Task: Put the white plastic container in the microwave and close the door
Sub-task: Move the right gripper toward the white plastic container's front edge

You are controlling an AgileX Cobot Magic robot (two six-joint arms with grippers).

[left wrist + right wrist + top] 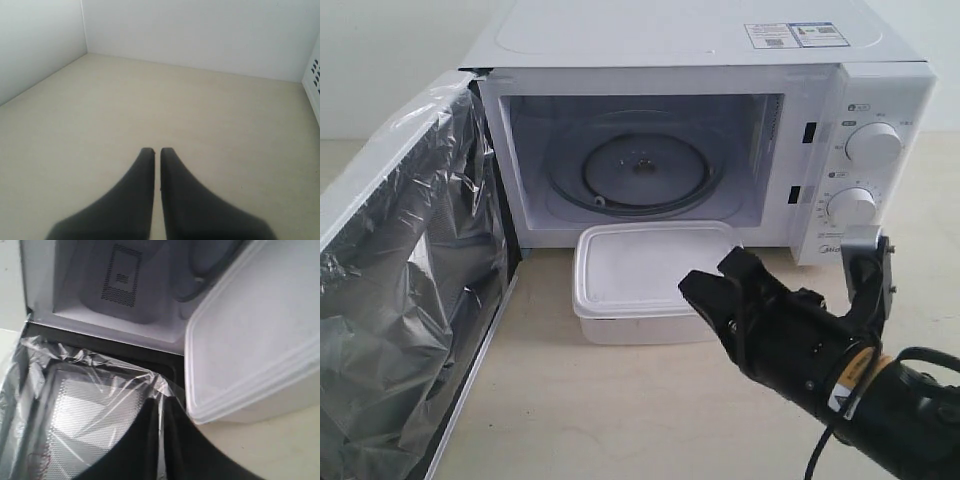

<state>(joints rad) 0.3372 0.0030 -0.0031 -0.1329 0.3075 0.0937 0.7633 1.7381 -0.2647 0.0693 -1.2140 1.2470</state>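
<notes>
The white plastic container (650, 275) sits lid-on on the surface (620, 410), just in front of the open mouth of the microwave (700, 40) and outside the cavity. The glass turntable (640, 170) inside carries nothing. The right gripper (715, 285) hangs at the container's front right corner, its tips overlapping that corner in the exterior view. Whether they touch the lid cannot be told from here. In the right wrist view the container (250, 340) lies just beside the fingers (150, 440), not between them. Those fingers are clenched together with only a thin slit between them, and they grasp nothing.

The door (400, 300) stands swung wide open on the left side of the microwave, its inner face covered in crinkled clear film. The right wrist view looks along the fingers onto that film-covered door (85, 410).

The left gripper (157, 152) hovers over a bare stretch of the surface (150, 100), well apart from the container. Its fingers (135, 200) are pressed almost together and are empty, with a vented side wall of the microwave (314, 80) off to one side
</notes>
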